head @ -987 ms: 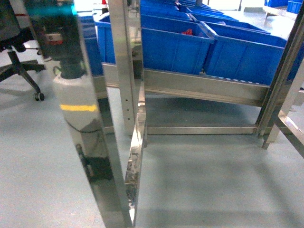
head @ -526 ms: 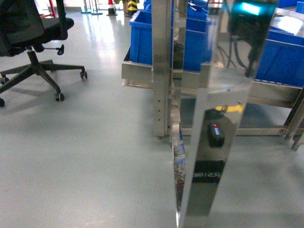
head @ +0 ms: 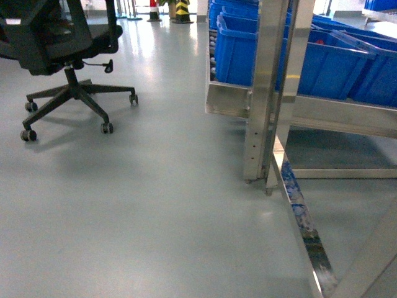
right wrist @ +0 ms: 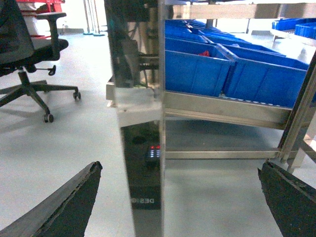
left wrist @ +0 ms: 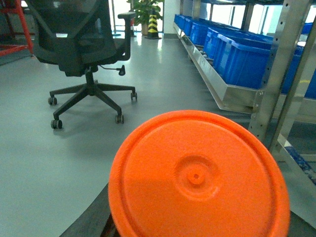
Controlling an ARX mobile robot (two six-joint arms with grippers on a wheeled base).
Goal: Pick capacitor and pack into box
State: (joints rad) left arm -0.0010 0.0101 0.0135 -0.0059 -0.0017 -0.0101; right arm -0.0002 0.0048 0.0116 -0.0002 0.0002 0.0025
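Driving past the steel rack of blue bins, I'd go slowly: no box or capacitor shows, the right claw gapes wide, empty, the left claw holds an orange lid.

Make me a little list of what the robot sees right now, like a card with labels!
Place: a workshop with a smooth grey floor
Chair: a black office chair on wheels, standing on the left of the head view
Shelf: a shiny metal rack on the right
Bins: blue plastic bins lined up on the rack
Orange thing: a round orange lid filling the bottom of the left wrist view
Right fingers: dark, spread wide apart, nothing between them
Left fingers: dark, on both sides of the orange lid, holding it
Pink box and capacitor: not in any view
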